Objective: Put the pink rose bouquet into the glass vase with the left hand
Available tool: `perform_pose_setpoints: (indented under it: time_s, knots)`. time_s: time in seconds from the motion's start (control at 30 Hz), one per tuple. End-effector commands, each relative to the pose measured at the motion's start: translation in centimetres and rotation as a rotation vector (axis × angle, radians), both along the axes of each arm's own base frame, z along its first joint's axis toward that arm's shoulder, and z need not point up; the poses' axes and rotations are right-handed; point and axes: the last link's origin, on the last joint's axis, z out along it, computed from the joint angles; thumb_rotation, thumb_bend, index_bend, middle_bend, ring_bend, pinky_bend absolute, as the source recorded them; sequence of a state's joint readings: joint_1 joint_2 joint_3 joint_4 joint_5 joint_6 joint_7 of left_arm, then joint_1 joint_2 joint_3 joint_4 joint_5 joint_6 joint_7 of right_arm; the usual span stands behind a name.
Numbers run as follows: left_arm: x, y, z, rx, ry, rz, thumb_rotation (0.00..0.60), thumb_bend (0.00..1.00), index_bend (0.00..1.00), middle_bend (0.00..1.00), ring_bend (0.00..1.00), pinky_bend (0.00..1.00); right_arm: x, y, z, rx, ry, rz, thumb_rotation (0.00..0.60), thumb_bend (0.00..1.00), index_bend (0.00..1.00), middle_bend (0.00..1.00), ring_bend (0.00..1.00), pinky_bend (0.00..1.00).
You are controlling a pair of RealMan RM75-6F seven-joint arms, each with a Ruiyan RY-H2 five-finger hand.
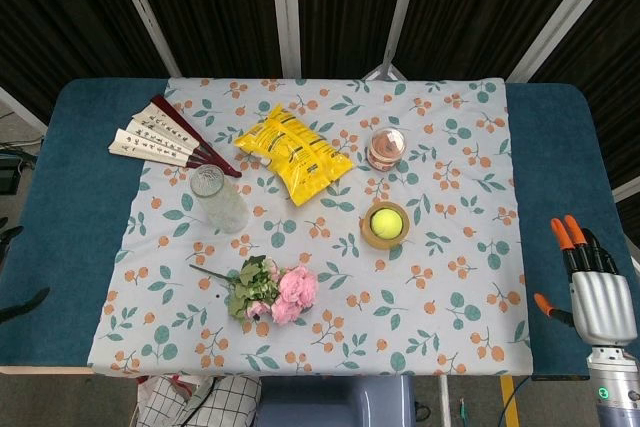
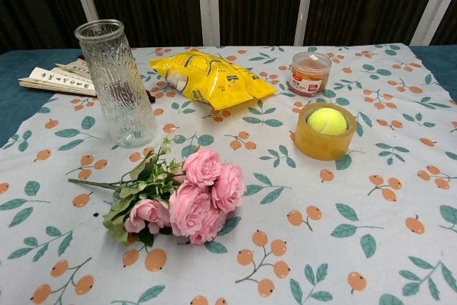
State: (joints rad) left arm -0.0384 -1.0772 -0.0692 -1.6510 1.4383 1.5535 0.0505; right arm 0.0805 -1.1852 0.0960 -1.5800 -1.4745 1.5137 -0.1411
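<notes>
Beside the ribbed glass vase (image 2: 117,83) lay the soft pink rose bouquet (image 2: 178,194); right hand (image 1: 597,287) empty, fingers apart; left hand unseen.

Teal table (image 1: 60,247), floral cloth (image 1: 440,197), bouquet (image 2: 186,194), vase (image 2: 118,83), perhaps snack bag (image 2: 211,76)
</notes>
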Motion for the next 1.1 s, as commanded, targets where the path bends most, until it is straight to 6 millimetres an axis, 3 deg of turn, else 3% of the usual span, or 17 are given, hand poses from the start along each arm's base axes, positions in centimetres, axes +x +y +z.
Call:
perform_pose_setpoints:
  time_s: [0.03, 0.5, 0.67, 0.77, 0.9, 1.1]
  knots:
    - [0.0, 0.1, 0.0, 0.0, 0.002, 0.004, 0.6, 0.24, 0.18, 0.07, 0.03, 0.22, 0.1, -0.1, -0.1, -0.002, 0.001, -0.006, 0.6, 0.15, 0.04, 0.0, 0.01, 0.2]
    - [0.8, 0.3, -0.9, -0.055, -0.015, -0.059, 0.6, 0.24, 0.14, 0.03, 0.03, 0.19, -0.4, 0.3, -0.2, 0.008, 0.004, -0.072, 0.6, 0.15, 0.04, 0.0, 0.01, 0.2]
    - [0.9, 1.0, -1.8, -0.091, -0.034, -0.069, 0.6, 0.17, 0.1, 0.03, 0.03, 0.18, -0.4, 0.4, -0.2, 0.02, 0.009, -0.091, 0.6, 0.15, 0.04, 0.0, 0.01, 0.2]
    - [1.3, 1.7, -3.3, -0.186, -0.042, -0.1, 0.6, 0.14, 0.08, 0.02, 0.03, 0.17, -0.1, 0.4, -0.3, 0.023, -0.007, -0.082, 0.6, 0.16, 0.04, 0.0, 0.01, 0.2]
    - [3.1, 3.0, -5.5, -0.321, -0.034, -0.154, 0.6, 0.13, 0.08, 0.02, 0.03, 0.16, 0.0, 0.3, -0.4, 0.023, -0.005, -0.078, 0.6, 0.15, 0.04, 0.0, 0.01, 0.2]
    - [7.5, 4.2, -8.2, -0.462, -0.015, -0.254, 0.6, 0.12, 0.07, 0.03, 0.03, 0.16, -0.3, 0.1, -0.6, 0.034, -0.001, -0.097, 0.6, 0.16, 0.04, 0.0, 0.01, 0.2]
